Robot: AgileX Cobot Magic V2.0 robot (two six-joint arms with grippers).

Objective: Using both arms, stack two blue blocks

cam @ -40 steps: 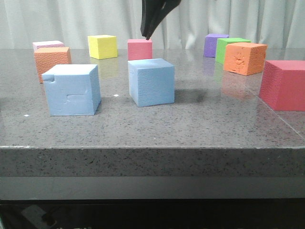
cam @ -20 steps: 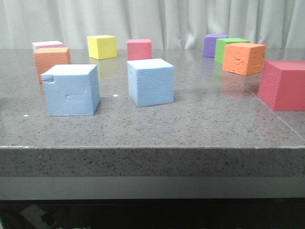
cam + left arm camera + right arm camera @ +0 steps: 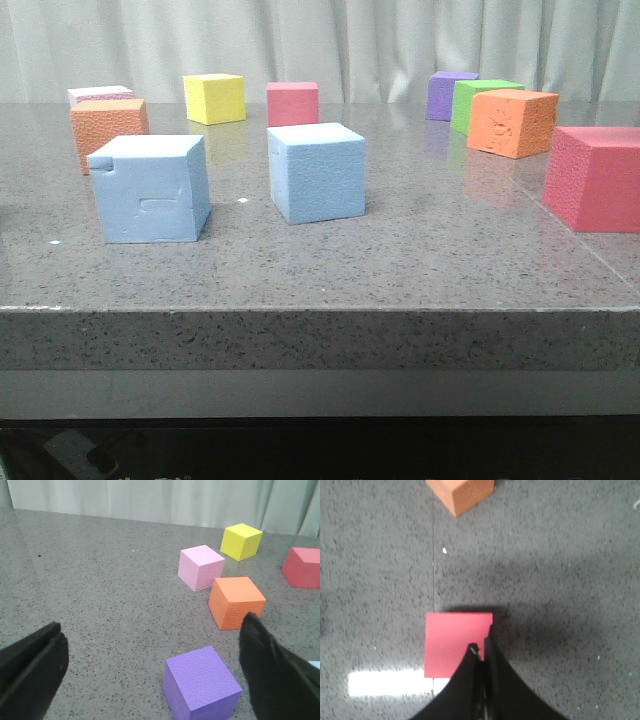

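Two light-blue blocks stand apart on the grey table in the front view. The notched blue block [image 3: 150, 188], with a dent in its face, is at the front left. The plain blue block [image 3: 317, 172] is near the middle. Neither gripper shows in the front view. In the left wrist view my left gripper [image 3: 151, 622] is open and holds nothing, hovering over the table with a purple cube [image 3: 202, 685] below its fingers. My right gripper [image 3: 480, 647] is shut and empty, high above a red cube [image 3: 452, 642].
Around the table stand orange [image 3: 108, 125], pink [image 3: 100, 94], yellow [image 3: 214, 97], red [image 3: 292, 103], purple [image 3: 452, 95], green [image 3: 480, 97], orange [image 3: 513, 122] and large red [image 3: 595, 178] cubes. A table seam [image 3: 433, 560] runs past the red cube.
A dark gripper tip that hung at the top of the front view one second ago has left that view. The blocks have not moved.
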